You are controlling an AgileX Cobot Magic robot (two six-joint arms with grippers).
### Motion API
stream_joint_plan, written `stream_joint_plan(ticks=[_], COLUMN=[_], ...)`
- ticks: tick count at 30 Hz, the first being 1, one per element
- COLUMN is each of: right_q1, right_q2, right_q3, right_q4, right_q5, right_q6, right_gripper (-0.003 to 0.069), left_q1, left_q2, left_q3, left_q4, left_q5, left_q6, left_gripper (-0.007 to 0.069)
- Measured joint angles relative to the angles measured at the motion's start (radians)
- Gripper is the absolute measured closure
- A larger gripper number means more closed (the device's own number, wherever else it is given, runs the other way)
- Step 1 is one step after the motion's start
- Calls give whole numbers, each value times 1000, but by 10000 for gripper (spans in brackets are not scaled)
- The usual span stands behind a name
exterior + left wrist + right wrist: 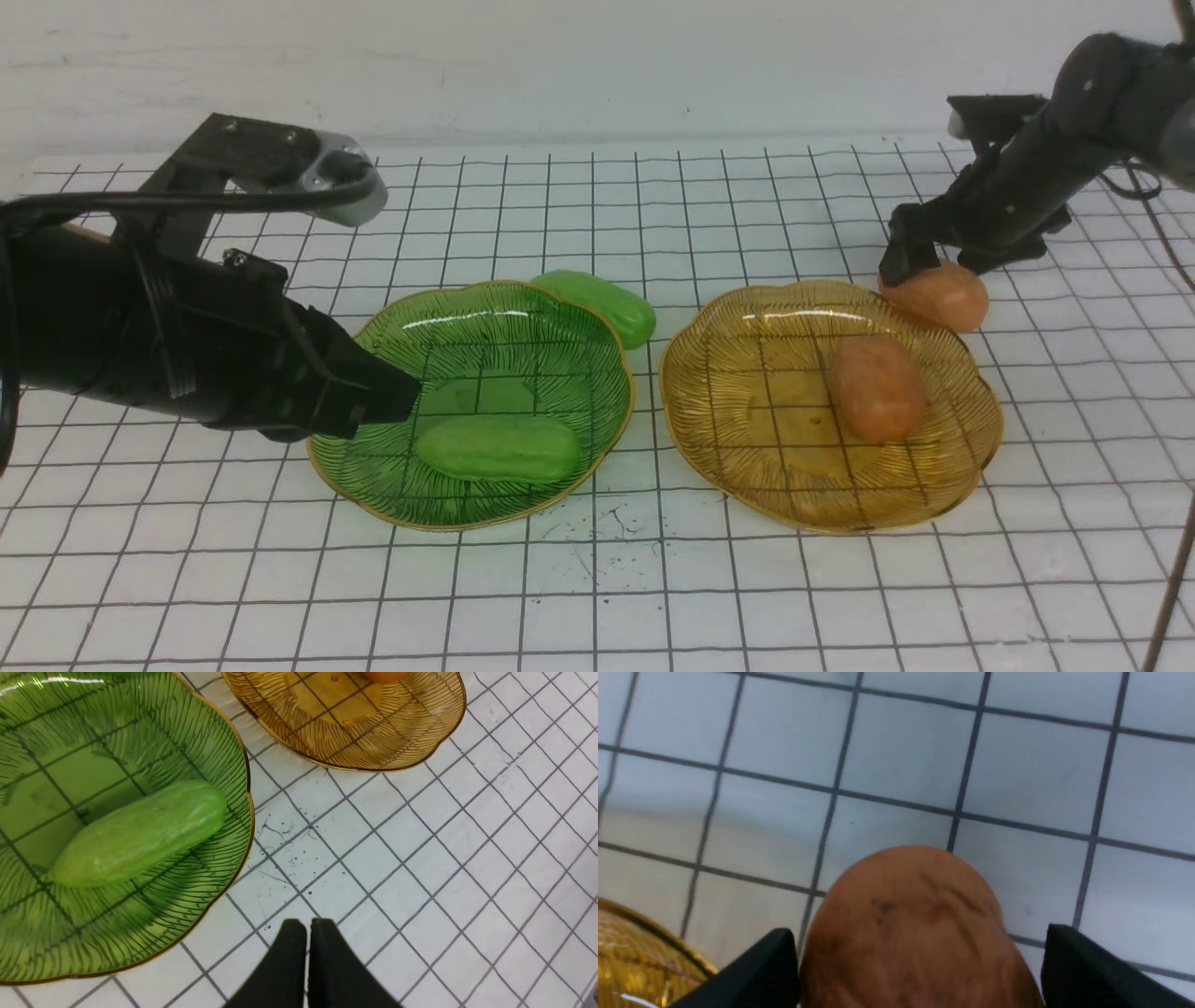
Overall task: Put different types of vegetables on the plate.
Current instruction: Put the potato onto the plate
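Note:
A light-green cucumber [499,449] lies in the green glass plate [485,327]; the left wrist view shows both the cucumber [140,833] and the plate [117,728]. A second cucumber [597,303] lies on the table just behind that plate. One orange-brown potato [878,387] lies in the amber glass plate [747,392]. A second potato [943,297] sits on the table by that plate's far right rim. My right gripper [924,266] is open, its jaws on either side of this potato [915,933]. My left gripper [401,392] is shut and empty over the green plate's left edge.
The table is a white sheet with a dark grid. The two plates stand side by side with a narrow gap between them. The amber plate's rim [635,961] is close beside the right gripper's finger [770,961]. A wall closes the far side.

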Motion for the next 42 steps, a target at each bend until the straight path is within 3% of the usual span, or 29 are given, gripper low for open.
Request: stream_joint_plan(ticks=[6,15,18,25,31,34,37,42], right_q1=[0,-17,-4,103,214,255,258,258], right_q2=[21,-157,-291,-337,-337,-336,-336,-336], right_q3=[-3,-1,-7,9,119,225,284,329], right_q4=[5,-4,44,58,15,11,11,-1], right_q5=[-14,79,178,199,200,200,199,198], right_q6=[61,157,182,186,192,193,193,195], right_gripper=[123,122,122,122,122,122,122,122], left_q1=[0,0,0,-12,-129,-222,-256,-261], left_q2=[0,0,4,83,232,364,474,630], left_q3=[0,0,-6,-135,-362,-532,-661,-833], left_q4=[0,0,1,37,302,522,586,582], left_q5=[26,37,-5,-5,81,147,190,243], left_q6=[0,-17,-115,-244,-524,-730,-826,-907], left_gripper=[632,632,632,632,632,632,632,631])
